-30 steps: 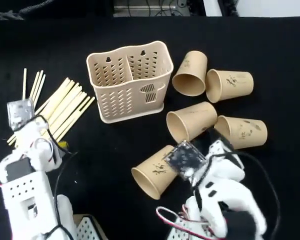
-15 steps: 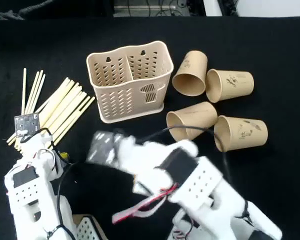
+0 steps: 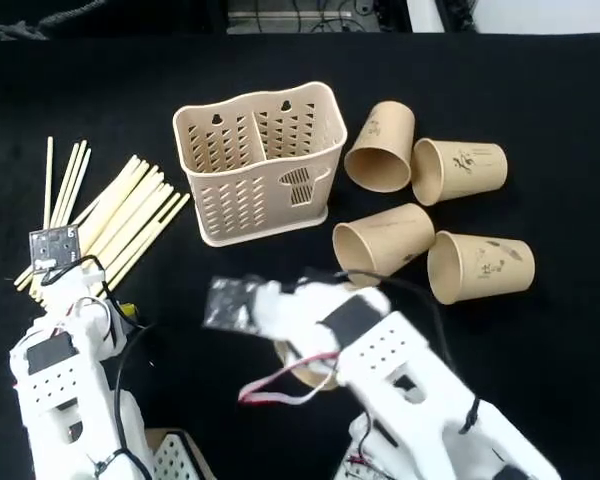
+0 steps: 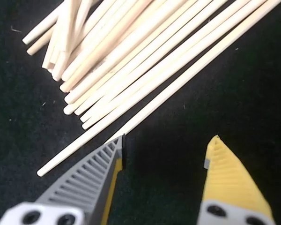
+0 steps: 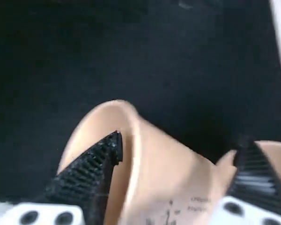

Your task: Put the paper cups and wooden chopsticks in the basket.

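Black table [image 3: 540, 110], left pincer [image 4: 169, 139] spread wide beside the chopsticks [image 4: 145, 61], right pincer [image 5: 180, 140] open around a paper cup [image 5: 168, 173]

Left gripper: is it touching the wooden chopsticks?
Cannot tell. In the left wrist view the grey fingertip of the left gripper overlaps one end of the wooden chopsticks, but whether it hovers above is unclear.

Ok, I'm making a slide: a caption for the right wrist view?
Right gripper open around a paper cup over the black table.

White arms [image 3: 400, 372]; grey-and-yellow left gripper [image 4: 169, 140]
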Controlling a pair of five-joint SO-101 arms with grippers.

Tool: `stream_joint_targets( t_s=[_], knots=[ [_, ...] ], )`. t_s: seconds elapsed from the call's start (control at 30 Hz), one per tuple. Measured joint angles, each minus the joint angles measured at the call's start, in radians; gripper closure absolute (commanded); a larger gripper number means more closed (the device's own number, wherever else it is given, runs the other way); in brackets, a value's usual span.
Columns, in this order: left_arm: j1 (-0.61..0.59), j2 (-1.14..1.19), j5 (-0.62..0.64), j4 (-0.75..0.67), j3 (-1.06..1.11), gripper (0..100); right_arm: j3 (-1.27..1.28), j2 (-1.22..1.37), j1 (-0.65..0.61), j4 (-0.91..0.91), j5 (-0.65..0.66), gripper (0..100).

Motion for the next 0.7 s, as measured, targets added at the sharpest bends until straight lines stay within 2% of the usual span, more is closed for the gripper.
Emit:
stream_joint_targets(
  t_s=[0.07,0.1,0.17,0.2,0.33,0.7],
  knots=[
    [0.000,0.000,0.000,0.000,0.000,72,0.021,0.000,0.078,-0.055,0.052,97.2],
    [0.000,0.000,0.000,0.000,0.000,72,0.023,0.000,0.103,-0.075,0.063,99.1],
    [0.000,0.000,0.000,0.000,0.000,72,0.023,0.000,0.120,-0.100,0.071,95.7],
    [0.000,0.000,0.000,0.000,0.000,72,0.023,-0.002,0.123,-0.107,0.071,98.5],
    [0.000,0.000,0.000,0.000,0.000,72,0.018,-0.081,0.133,-0.100,0.029,98.7],
    [0.000,0.000,0.000,0.000,0.000,72,-0.222,-0.311,0.135,0.199,-0.132,98.7]
  ],
)
